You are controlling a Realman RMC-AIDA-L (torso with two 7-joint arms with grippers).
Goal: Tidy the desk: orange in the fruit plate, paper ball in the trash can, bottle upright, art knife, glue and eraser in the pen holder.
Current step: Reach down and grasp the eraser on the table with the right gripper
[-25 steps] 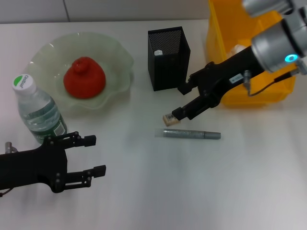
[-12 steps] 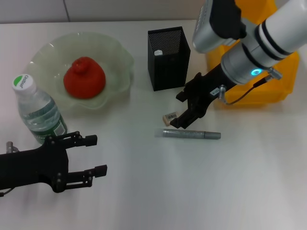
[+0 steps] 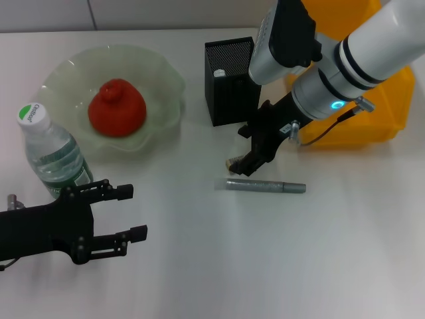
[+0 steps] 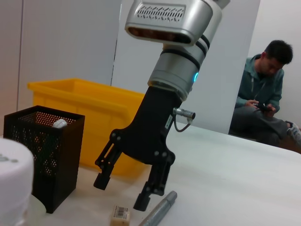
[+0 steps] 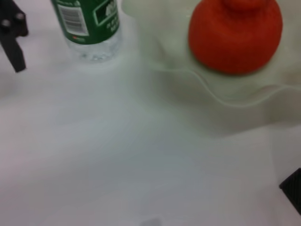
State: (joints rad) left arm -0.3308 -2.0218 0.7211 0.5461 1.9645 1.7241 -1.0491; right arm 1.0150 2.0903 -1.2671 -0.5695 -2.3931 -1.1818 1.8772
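Right gripper [image 3: 247,149] spread above small eraser [image 3: 233,163]
Beside the black mesh pen holder [image 3: 232,81]; pale green fruit plate [image 3: 159,80] holds orange [image 3: 117,107]; left gripper [image 3: 123,214] spread, idle.

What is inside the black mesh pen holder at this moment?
A small white object shows near the rim of the pen holder, also seen from the left wrist. Anything lower is hidden by the mesh walls. The eraser and art knife lie outside on the table.
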